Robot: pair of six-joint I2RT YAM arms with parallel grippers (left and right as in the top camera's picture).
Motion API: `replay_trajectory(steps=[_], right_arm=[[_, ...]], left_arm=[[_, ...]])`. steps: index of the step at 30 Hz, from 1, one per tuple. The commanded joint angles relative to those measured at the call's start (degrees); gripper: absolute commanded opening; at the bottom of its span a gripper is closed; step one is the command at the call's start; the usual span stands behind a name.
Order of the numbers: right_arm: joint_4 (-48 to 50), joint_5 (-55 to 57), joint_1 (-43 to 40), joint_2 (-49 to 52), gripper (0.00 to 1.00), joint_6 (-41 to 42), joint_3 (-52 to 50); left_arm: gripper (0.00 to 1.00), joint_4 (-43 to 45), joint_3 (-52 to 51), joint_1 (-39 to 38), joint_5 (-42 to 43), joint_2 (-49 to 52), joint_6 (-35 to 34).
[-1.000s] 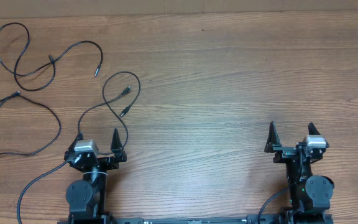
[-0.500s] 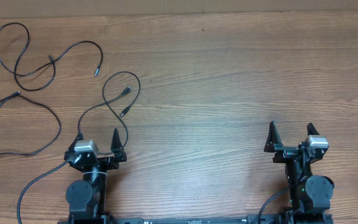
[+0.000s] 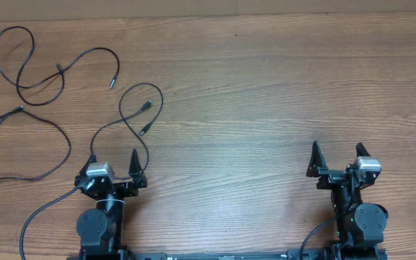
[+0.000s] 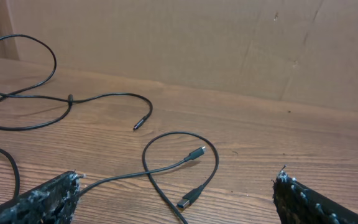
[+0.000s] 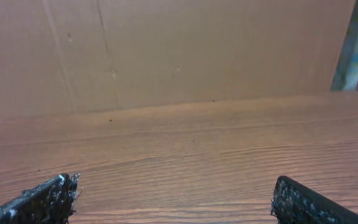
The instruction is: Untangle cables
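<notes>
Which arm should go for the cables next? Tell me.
Left. The cables lie on the table's left side, the nearest loop just ahead of the open left gripper. The right gripper, also open, faces bare wood.

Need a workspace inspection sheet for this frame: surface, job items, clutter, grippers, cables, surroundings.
surface: wooden table, no damage seen.
job's things: three thin strands lying apart on the left: top-left cord, left-edge cord, looped cord running up to the left gripper.
clutter: nothing seen.
grippers: left gripper and right gripper open, empty.
cables: arm cables trail from both bases.
surroundings: cardboard wall behind the table.
</notes>
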Motion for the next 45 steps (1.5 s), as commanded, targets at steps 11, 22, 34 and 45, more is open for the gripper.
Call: replay_trajectory(steps=[11,22,34,45], right_arm=[[0.2,-0.3,0.0,2.5,1.0,-0.2,-0.7],[0.2,-0.3,0.0,2.5,1.0,-0.2,-0.7],[0.2,-0.3,0.0,2.5,1.0,-0.2,-0.6],[0.2,-0.3,-0.1,-0.5,1.0,-0.2,-0.6]], left_arm=[[1.0,0.1,-0.3,0.3,0.6,-0.6,0.9],[0.99,0.1,-0.3,0.3,0.6,-0.6,0.9],[0.99,0.1,-0.3,0.3,0.6,-0.6,0.9],[0.99,0.1,-0.3,0.3,0.6,-0.6,0.9]])
